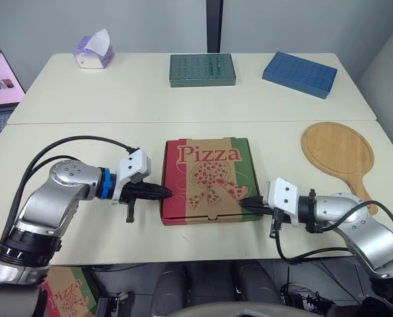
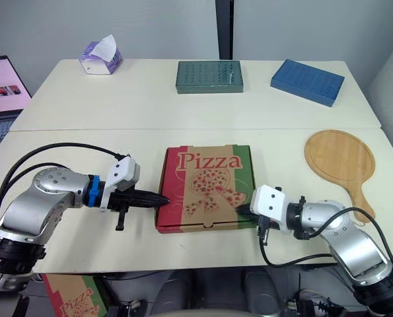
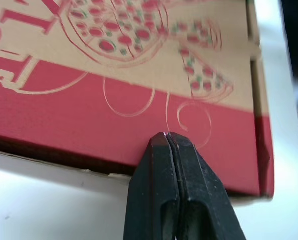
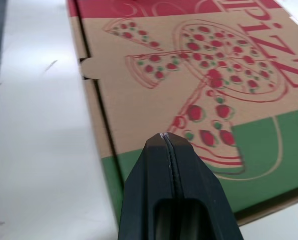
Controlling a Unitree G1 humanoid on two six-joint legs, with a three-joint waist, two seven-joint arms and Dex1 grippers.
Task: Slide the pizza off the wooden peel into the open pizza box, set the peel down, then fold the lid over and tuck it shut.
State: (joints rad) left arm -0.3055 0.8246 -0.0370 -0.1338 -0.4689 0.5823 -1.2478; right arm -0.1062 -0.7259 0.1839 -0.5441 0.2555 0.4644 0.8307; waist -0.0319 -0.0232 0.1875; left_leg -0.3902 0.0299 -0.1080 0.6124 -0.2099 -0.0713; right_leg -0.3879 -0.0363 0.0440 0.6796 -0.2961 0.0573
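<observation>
Left gripper (image 1: 167, 193): two black fingers pressed together, holding nothing; tips at the red left edge of the box lid.
Right gripper (image 1: 244, 201): black fingers likewise closed and empty; tips at the green right edge, near the front corner.
Pizza box (image 1: 209, 173): flat square cardboard box printed red, tan and green; lid folded down, lying on the near white table (image 1: 77, 148) between both grippers.
Peel (image 1: 337, 152): round wooden paddle with short handle, flat on the table right of the box, apart from it.
Far table (image 1: 137, 92): dark green tray (image 1: 202, 69), blue tray (image 1: 299, 73), purple tissue box (image 1: 94, 51).
</observation>
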